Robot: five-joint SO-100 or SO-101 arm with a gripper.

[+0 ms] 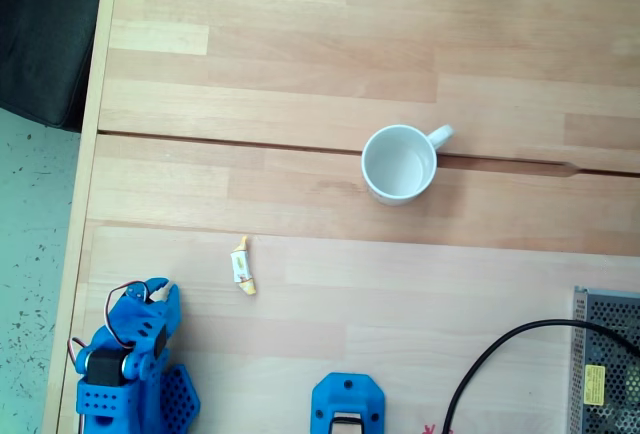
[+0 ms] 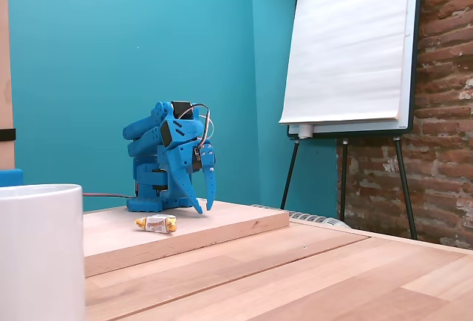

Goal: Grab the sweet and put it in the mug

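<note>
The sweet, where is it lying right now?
In the fixed view from above, the sweet lies on the wooden table, lower left, just right of the blue hand and well left of the mug.

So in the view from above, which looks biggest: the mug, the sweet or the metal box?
1. Mug, largest of what shows.
2. Metal box, though the frame edge cuts it off, so it may really be bigger than the mug.
3. Sweet, clearly smallest.

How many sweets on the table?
1. The sweet lies on the wood between the gripper and the mug in a fixed view, touching neither. The mug's inside looks empty.
</note>
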